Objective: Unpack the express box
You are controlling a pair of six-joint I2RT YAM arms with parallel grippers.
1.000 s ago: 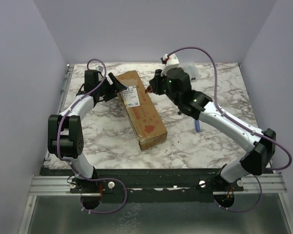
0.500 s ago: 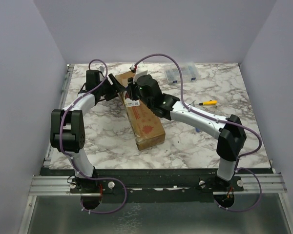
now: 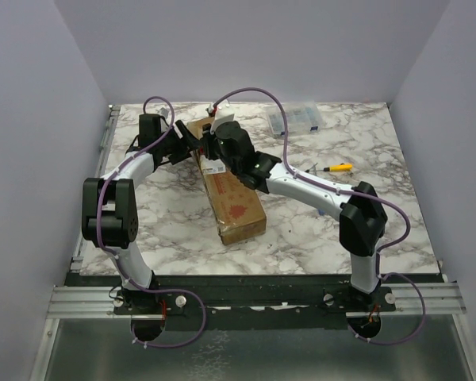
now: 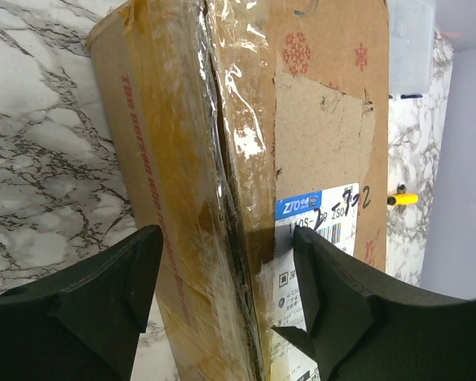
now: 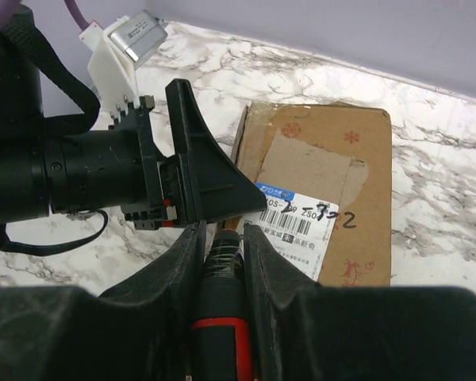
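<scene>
Left end effector (image 4: 226, 238) gapes astride the express box (image 4: 325, 103); right end effector (image 5: 222, 238) pinches a red-black tool (image 5: 222, 333).

Robot lab cell (plain lilac walls (image 3: 246, 48), marble tabletop (image 3: 174, 230), aluminium rail (image 3: 87, 300)).

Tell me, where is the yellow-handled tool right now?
In the overhead view the yellow-handled tool lies on the marble table, right of the express box, between the right arm and the clear organiser case.

The express box (image 3: 239, 200): case (image 3: 295, 119) behind, screwdriver (image 3: 334, 167) right.
</scene>
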